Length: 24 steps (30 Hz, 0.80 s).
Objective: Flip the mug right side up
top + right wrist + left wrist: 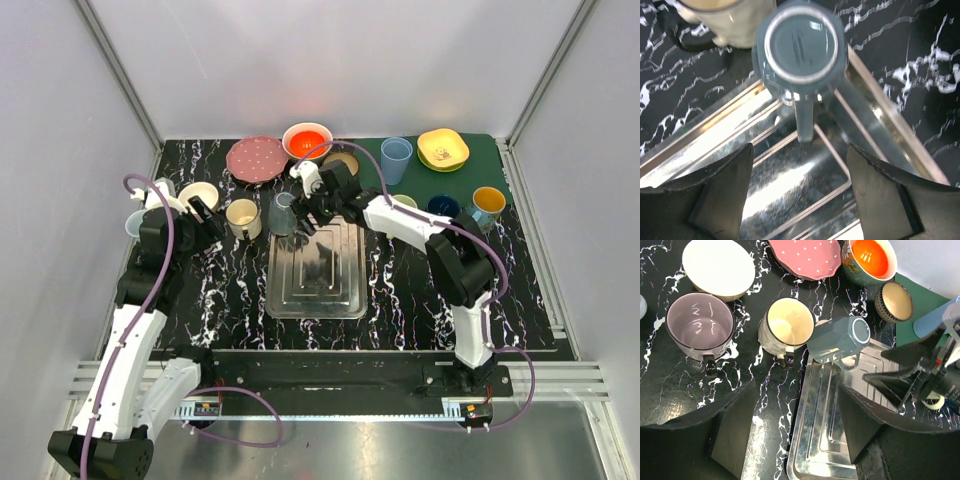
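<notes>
The grey-blue mug (800, 47) sits base-up on the tray's (790, 200) far rim, toward the counter's (900, 40) far edge; the right hand (800, 180) hangs spread above it, probably lining up on its handle (804, 120), left hand (795, 430) spread too

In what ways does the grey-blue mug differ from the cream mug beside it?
The grey-blue mug is upside down, base up; the cream mug stands upright, mouth up. The grey-blue mug sits at a corner of the metal tray; the cream mug stands on the black table. Both have one handle.
</notes>
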### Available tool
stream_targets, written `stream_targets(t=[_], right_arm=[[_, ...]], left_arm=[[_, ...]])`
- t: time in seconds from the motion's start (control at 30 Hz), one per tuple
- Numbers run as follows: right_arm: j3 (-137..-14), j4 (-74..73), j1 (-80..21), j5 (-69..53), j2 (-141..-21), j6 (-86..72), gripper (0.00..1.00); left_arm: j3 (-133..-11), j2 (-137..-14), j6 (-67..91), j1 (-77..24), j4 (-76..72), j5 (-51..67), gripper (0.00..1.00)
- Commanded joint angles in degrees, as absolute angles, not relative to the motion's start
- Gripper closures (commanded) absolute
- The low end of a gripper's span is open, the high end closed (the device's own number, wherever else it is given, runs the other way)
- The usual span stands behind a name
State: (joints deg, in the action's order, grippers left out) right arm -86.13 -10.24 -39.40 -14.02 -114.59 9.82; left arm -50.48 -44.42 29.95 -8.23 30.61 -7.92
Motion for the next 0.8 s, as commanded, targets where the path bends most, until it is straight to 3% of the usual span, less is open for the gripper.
stream_targets(t=[0.0, 0.43, 0.53, 0.67, 0.77], right_arm=[[-94.8, -14.0, -40.0, -17.3, -119.6, 14.5, 0.21], [-103.2, -17.1, -40.0, -19.8, -126.8, 15.2, 0.32], [-103.5, -17.2, -40.1, -19.8, -127.5, 15.1, 0.4], [-104.0, -17.0, -40.1, -20.7, -128.3, 14.3, 0.61], [-104.8, -17.2, -40.4, -20.8, -129.2, 13.6, 0.67]], left_arm=[[-50.2, -43.5, 27.9, -8.4, 28.9, -5.6, 0.31], [-49.7, -45.1, 27.2, -8.4, 27.8, -5.5, 0.32], [-49.7, -45.2, 27.4, -8.4, 27.8, -5.2, 0.32], [-49.4, -45.1, 27.8, -8.4, 27.7, -4.8, 0.33], [-48.8, -44.8, 27.9, -8.4, 27.5, -4.7, 0.33]])
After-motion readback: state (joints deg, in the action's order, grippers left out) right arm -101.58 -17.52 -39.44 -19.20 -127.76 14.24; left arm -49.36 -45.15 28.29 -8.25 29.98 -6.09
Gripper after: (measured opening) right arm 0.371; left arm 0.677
